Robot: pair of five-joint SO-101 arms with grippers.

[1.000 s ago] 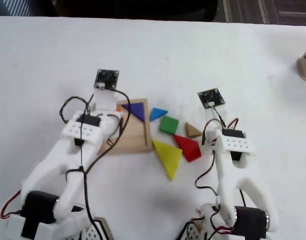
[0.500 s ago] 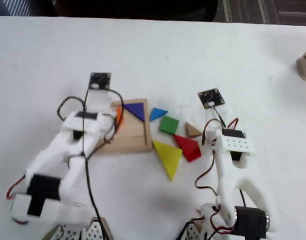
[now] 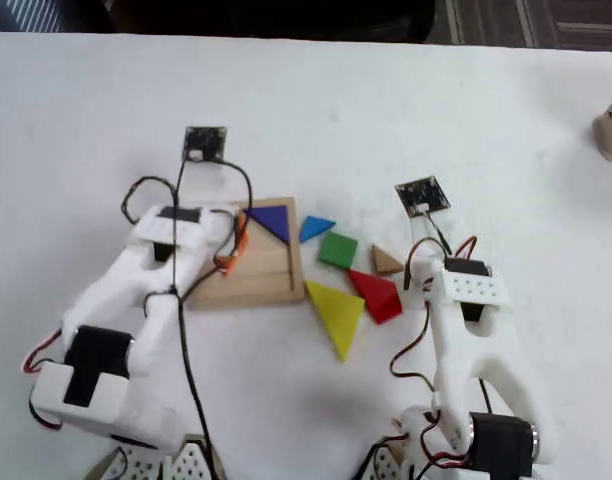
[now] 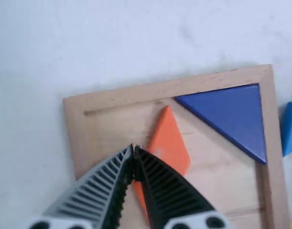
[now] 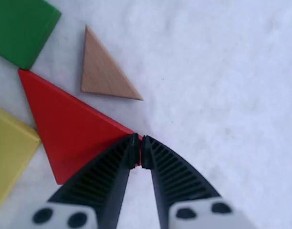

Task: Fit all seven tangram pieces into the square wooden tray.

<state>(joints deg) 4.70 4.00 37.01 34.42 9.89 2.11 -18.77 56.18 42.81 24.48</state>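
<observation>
The square wooden tray (image 4: 160, 88), pale and grainy with a raised rim, lies on the white surface (image 3: 436, 120). A dark blue triangle (image 4: 227, 114) fills one corner, beside a smooth orange parallelogram (image 4: 167, 148) that is partly hidden under the left claw (image 4: 133, 152), whose ribbed black jaws are pressed together. Outside the tray lie a light blue triangle (image 3: 316, 227), a green square (image 5: 19, 28), a yellow triangle (image 5: 7, 152), a bare-wood triangle (image 5: 103, 71) and a red triangle (image 5: 69, 129), with the right claw (image 5: 139, 143) pinched closed at the red one's corner.
</observation>
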